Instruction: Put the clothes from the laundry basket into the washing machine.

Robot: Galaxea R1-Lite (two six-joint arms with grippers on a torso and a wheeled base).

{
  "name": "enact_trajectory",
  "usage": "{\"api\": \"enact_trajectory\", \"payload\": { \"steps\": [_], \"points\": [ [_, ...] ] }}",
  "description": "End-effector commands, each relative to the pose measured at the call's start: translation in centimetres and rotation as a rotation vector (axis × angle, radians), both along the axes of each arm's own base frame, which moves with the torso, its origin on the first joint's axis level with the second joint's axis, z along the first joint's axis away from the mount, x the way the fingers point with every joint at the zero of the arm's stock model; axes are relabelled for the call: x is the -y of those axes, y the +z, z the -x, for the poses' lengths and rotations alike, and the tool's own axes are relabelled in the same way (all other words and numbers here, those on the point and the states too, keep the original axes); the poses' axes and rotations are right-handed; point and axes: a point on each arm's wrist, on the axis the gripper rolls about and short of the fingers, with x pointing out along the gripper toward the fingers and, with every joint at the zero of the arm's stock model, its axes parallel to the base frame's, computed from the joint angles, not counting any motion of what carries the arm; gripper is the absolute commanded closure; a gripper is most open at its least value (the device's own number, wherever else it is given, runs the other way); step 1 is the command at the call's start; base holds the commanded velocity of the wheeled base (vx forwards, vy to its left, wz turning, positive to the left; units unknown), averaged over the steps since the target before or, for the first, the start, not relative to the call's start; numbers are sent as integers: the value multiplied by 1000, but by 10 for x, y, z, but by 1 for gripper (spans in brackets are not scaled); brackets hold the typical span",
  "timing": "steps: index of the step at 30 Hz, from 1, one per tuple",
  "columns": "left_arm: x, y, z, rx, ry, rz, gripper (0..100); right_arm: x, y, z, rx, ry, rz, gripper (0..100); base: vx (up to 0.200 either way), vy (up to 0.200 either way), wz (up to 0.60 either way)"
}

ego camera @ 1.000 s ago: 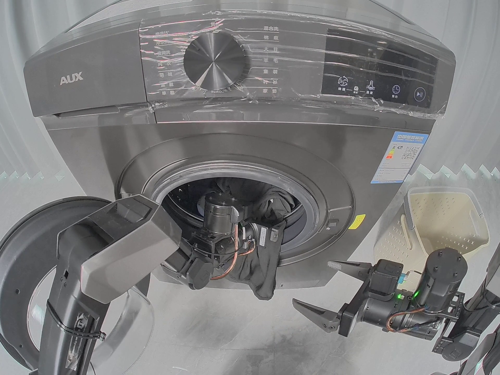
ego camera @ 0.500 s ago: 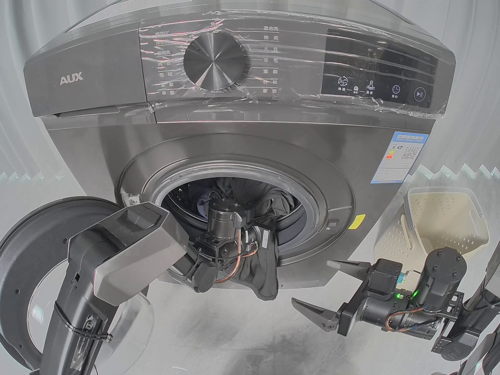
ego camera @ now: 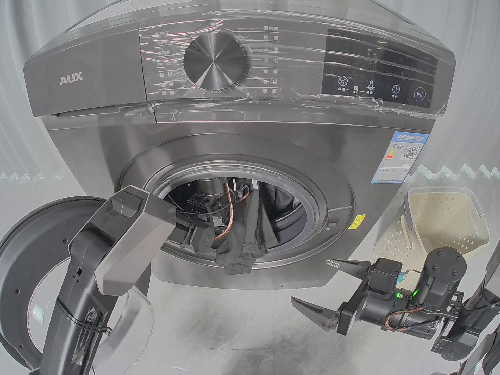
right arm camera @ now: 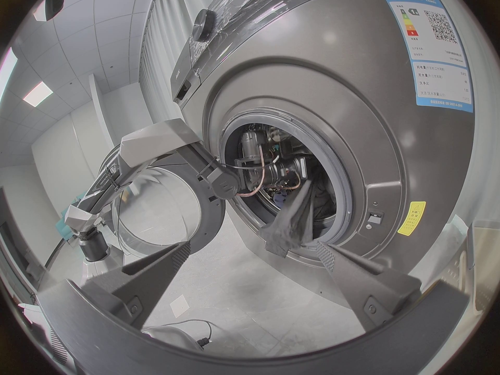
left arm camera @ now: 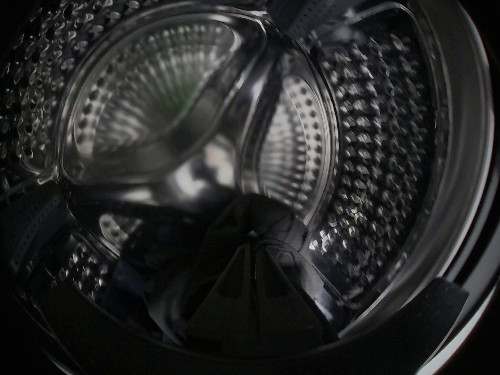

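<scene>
The left tool (left arm camera: pixel 255 243), inside the washing machine (ego camera: pixel 291 147), pinches a dark garment (ego camera: pixel 244 235) draped over its rim; the right tool (ego camera: pixel 311 282) gapes empty near the laundry basket (ego camera: pixel 442 220).

Grey front-load washing machine (ego camera: pixel 239 126) is standing with its round door (ego camera: pixel 21 251) swung open to the left. Dark garment (ego camera: pixel 245 240) is hanging through the port, upper part inside the perforated steel drum (left arm camera: pixel 364 157), lower end drooping over the lip. Cream perforated laundry basket (ego camera: pixel 448 220) is sitting just right of the machine.
</scene>
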Motion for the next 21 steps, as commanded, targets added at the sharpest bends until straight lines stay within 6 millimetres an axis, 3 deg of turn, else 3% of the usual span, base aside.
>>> {"api": "enact_trajectory", "payload": {
  "steps": [1,3,4,9,13,14,16,17,21],
  "points": [
    [-5,-9,-12,9,41,12,100,0,0,0,1,1,0,0,0,0,0],
    [-5,-12,-11,-3,40,9,100,0,0,0,0,1,-1,0,0,0,0],
    [-6,-13,-10,-10,40,9,0,-1,1,0,2,1,-3,0,0,0,0],
    [-5,-11,-1,-43,29,10,0,0,0,0,0,1,-1,0,0,0,0],
    [-2,-9,32,-134,-37,-46,0,0,0,0,0,1,-1,0,0,0,0],
    [-2,-9,32,-134,-37,-46,0,0,0,0,0,1,-1,0,0,0,0],
    [-1,-12,41,-163,-58,-63,0,0,0,0,1,1,-2,0,0,0,0],
    [1,-19,58,-214,-91,-99,0,0,0,0,0,1,-1,0,0,0,0],
    [2,-35,68,-266,-113,-138,0,-1,-1,0,-2,2,1,0,0,0,0]
  ]
}}
